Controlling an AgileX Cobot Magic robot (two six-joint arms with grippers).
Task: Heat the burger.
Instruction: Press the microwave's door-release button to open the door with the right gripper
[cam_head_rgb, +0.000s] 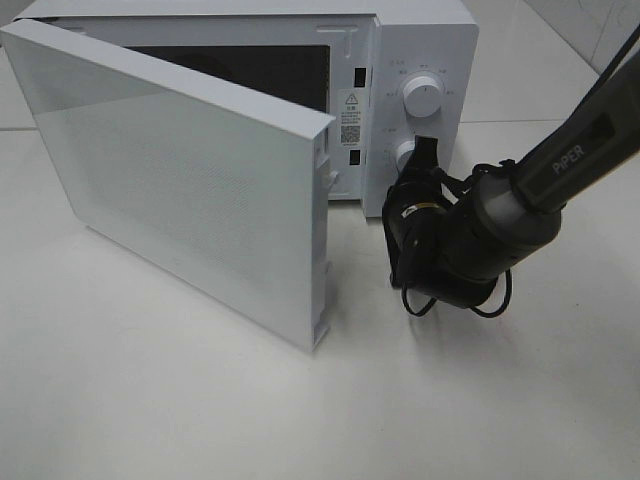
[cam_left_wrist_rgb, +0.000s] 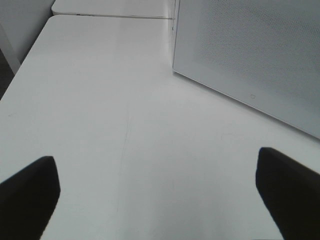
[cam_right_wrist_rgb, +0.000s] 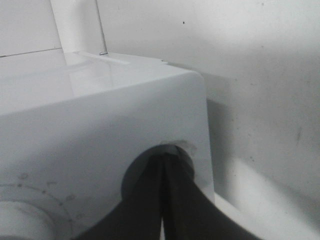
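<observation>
1. Microwave (cam_head_rgb: 425, 45): stands at the back of the bench (cam_head_rgb: 150, 400). Its door (cam_head_rgb: 180, 190) is swung open toward the left side of the overhead view, with its lower edge close above the bench. I see part of the dark cavity behind the door's top edge.

2. Control panel: two white knobs, one above the other. The upper knob (cam_head_rgb: 423, 97) is uncovered. The lower knob (cam_head_rgb: 404, 156) is partly covered by the right arm.

3. Right claw (cam_head_rgb: 426, 150): I read it as closed, with both fingers pressed together. Its tips are at the right edge of the lower knob. In the right wrist view the right claw (cam_right_wrist_rgb: 162, 159) meets the white front panel in a dark rounded shadow near a corner of the casing. I cannot tell whether the tips pinch the knob or only touch it.

4. Left claw (cam_left_wrist_rgb: 160, 197): spread wide, holding nothing. One dark finger (cam_left_wrist_rgb: 27, 197) shows at each lower side of the left wrist view. Bare bench lies between the fingers, and the open door stands further ahead.

5. Burger: it appears in none of the three views. I cannot tell where it is, since the door screens most of the cavity.
</observation>
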